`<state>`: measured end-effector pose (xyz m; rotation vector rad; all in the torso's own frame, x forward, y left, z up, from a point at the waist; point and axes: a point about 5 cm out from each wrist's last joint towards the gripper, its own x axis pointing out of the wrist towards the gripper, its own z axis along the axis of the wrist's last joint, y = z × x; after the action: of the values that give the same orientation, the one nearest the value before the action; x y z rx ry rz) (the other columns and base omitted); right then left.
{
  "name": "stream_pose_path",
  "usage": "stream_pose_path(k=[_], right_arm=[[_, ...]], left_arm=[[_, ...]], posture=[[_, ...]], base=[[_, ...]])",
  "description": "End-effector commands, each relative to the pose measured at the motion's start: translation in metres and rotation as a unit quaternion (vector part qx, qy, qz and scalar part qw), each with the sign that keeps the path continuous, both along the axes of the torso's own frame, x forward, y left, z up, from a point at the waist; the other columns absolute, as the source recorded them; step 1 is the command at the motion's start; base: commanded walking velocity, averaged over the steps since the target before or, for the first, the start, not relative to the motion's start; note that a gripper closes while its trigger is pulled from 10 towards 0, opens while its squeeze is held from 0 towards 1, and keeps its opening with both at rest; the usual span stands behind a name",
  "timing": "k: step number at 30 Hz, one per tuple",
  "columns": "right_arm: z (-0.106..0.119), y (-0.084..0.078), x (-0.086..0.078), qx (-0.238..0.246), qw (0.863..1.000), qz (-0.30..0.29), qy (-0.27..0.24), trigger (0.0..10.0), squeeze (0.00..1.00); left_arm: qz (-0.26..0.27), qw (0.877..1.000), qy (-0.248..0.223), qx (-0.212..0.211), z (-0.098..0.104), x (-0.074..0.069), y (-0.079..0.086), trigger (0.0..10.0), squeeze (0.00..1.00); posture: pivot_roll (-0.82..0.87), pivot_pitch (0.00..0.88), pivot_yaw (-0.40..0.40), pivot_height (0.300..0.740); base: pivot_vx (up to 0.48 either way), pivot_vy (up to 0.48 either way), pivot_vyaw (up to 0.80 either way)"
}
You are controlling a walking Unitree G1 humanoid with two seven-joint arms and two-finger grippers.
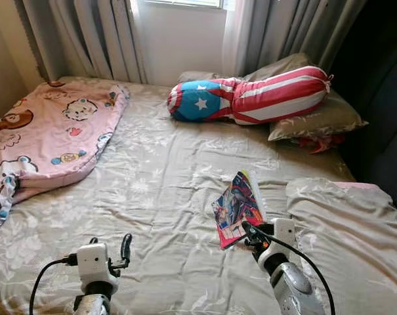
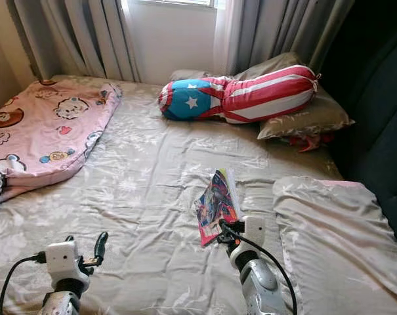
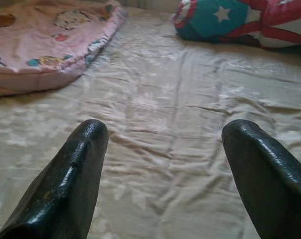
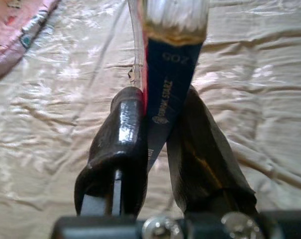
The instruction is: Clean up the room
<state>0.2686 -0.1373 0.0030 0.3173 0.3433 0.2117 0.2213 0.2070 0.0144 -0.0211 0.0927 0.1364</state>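
Looking down from the head views, the comic book (image 1: 236, 207) is held in the air toward the bed's (image 1: 159, 197) right edge, near its foot, long axis running toward the striped star pillow (image 1: 250, 98), its near end pinched by the right gripper (image 1: 249, 235); thin and floppy, it will probably sag. Left wrist view: left gripper (image 3: 162, 144) fingers spread wide over bare sheet. Right wrist view: both fingers (image 4: 121, 134) clamp the book's spine edge, likely the stiffest place to hold.
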Motion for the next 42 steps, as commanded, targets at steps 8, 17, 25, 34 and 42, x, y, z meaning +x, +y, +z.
stream_pose_path(k=[8, 17, 25, 34, 42], right_arm=[[0.0082, -0.0076, 0.0041, -0.008, 0.999, -0.021, -0.027, 10.0, 0.00], [0.0058, -0.0017, 0.0048, -0.017, 1.000, -0.007, -0.015, 10.0, 0.00], [0.0053, -0.0042, 0.0030, -0.016, 1.000, -0.012, -0.017, 10.0, 0.00], [0.0047, -0.0021, 0.0036, -0.014, 1.000, -0.010, -0.012, 10.0, 0.00], [0.0048, -0.0011, 0.0035, -0.009, 1.000, -0.009, -0.011, 10.0, 0.00]], left_arm=[[-0.023, 1.000, 0.013, 0.012, 0.0001, 0.0008, -0.0058, 10.0, 0.00], [-0.023, 1.000, 0.015, 0.014, 0.0018, 0.0015, -0.0055, 10.0, 0.00], [-0.023, 0.999, 0.017, 0.016, 0.0033, 0.0023, -0.0058, 10.0, 0.00], [-0.022, 0.999, 0.019, 0.017, 0.0047, 0.0034, -0.0068, 10.0, 0.00], [-0.025, 0.999, 0.015, 0.019, 0.0083, 0.0080, -0.0064, 10.0, 0.00]], posture=[[0.04, 0.000, -0.069, 0.698], [0.04, 0.000, -0.071, 0.669], [0.04, 0.000, -0.072, 0.669], [0.05, 0.008, -0.072, 0.669], [0.05, 0.011, -0.070, 0.669]], base=[[0.000, 0.000, 0.00], [0.000, 0.000, 0.00], [0.000, 0.000, 0.00], [0.000, 0.000, 0.00], [0.000, 0.000, 0.00]])
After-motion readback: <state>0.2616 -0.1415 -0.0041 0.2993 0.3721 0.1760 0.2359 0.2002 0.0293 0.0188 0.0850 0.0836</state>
